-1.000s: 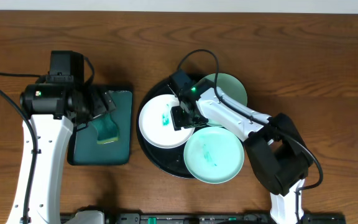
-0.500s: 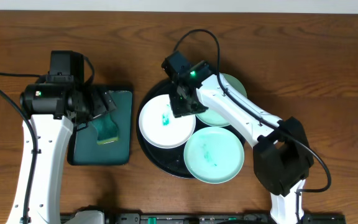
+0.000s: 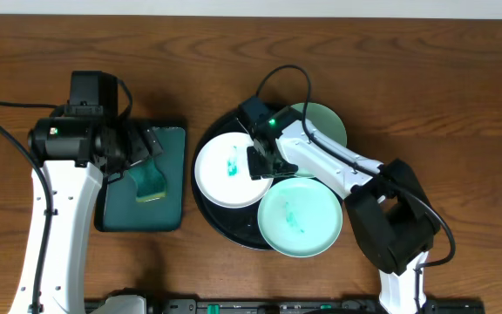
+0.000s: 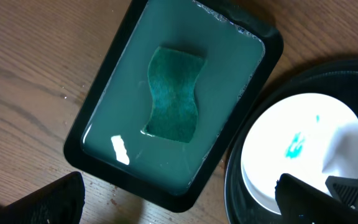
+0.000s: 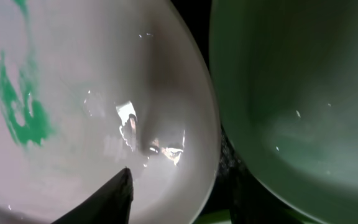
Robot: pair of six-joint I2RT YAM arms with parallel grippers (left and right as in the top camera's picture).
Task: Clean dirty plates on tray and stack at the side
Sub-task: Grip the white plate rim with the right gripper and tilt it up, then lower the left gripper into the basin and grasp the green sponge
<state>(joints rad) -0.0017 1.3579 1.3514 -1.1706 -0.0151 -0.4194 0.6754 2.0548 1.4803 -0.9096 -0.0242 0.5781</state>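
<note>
The large round black tray (image 3: 220,225) holds three plates. The white plate (image 3: 225,179) at its left has a teal-green smear. One mint plate (image 3: 299,218) at the front is smeared; the other mint plate (image 3: 325,126) is at the back. My right gripper (image 3: 264,163) is low over the white plate's right rim. In the right wrist view its open jaws (image 5: 179,193) straddle the rim of the white plate (image 5: 73,81), next to a mint plate (image 5: 303,93). My left gripper (image 3: 142,150) hovers open and empty (image 4: 179,208) over the small rectangular tray.
A smaller dark rectangular tray (image 3: 174,138) with teal-green liquid stands left of the black tray and holds a green sponge (image 4: 174,93). The white plate also shows in the left wrist view (image 4: 303,149). Bare wooden table lies all around.
My right gripper swung back and left half a second ago, then returned down onto the white plate's right rim. The left arm has not moved.
</note>
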